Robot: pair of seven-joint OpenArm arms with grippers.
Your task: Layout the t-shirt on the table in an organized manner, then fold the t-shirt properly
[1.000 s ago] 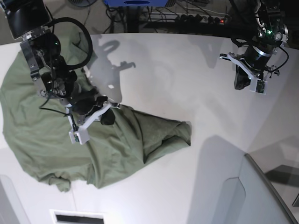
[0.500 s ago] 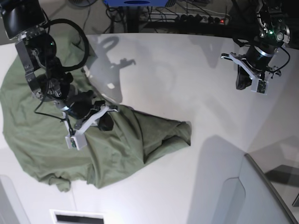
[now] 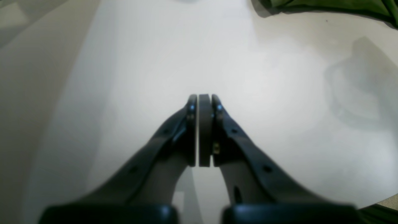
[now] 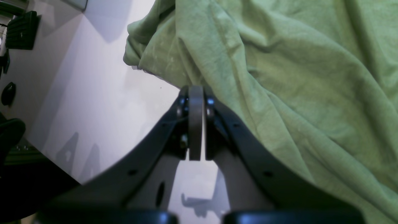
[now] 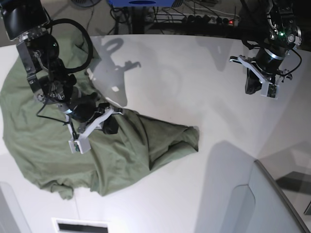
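The t-shirt (image 5: 121, 150) lies crumpled under the closed, empty right pincer (image 5: 111, 125).

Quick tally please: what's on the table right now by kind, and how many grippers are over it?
t-shirt (green, crumpled on the table): 1
grippers: 2, the right gripper over the shirt's edge, the left gripper over bare table, jaws shut and empty on both
Total: 3

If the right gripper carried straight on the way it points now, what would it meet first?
Probably the t-shirt: the shut right gripper points at its rumpled edge where cloth meets the bare table. Depth is unclear; it might touch tabletop first.
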